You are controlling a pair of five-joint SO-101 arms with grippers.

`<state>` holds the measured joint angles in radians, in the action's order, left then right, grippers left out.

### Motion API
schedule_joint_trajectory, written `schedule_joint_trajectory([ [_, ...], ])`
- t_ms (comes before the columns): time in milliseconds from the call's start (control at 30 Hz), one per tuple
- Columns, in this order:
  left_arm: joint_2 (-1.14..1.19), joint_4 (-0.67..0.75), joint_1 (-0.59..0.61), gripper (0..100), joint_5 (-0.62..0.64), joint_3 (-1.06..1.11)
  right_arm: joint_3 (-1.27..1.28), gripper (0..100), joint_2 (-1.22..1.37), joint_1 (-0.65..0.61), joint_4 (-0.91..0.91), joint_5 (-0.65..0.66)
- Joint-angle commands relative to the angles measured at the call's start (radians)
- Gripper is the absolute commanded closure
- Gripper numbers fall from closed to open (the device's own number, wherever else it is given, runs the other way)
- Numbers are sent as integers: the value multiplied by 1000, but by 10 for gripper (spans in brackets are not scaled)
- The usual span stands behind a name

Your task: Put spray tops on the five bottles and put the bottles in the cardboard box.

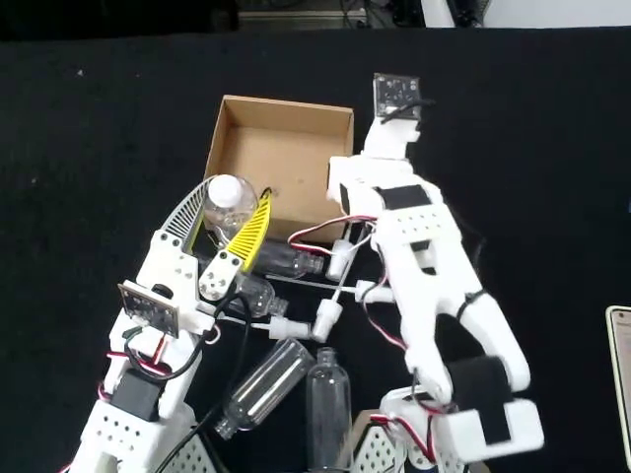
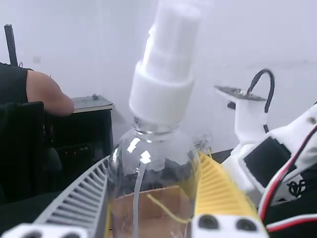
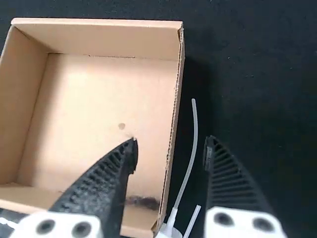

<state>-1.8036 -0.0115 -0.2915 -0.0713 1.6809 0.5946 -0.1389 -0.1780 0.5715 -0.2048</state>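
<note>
High view: the left gripper (image 1: 237, 192) clenches a clear bottle (image 1: 227, 205) fitted with a white spray top (image 2: 166, 64), at the lower-left corner of the cardboard box (image 1: 286, 153), upper centre. The right gripper (image 3: 170, 144) hangs released over the box's right wall.

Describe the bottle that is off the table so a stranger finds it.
Find the cardboard box on the black table. At its near-left corner, grey and yellow fingers grip one bottle with a white spray top. The other bottles lie flat.
</note>
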Motion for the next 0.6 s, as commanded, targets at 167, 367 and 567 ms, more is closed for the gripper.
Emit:
schedule_joint_trajectory([
  [167,-21,23,-7,942,5,19,-56,818,119,-21,-31,-8],
  [367,-21,23,-7,942,5,19,-96,922,199,-21,-25,155],
  [567,-21,23,-7,942,5,19,-111,989,226,-15,-23,339],
])
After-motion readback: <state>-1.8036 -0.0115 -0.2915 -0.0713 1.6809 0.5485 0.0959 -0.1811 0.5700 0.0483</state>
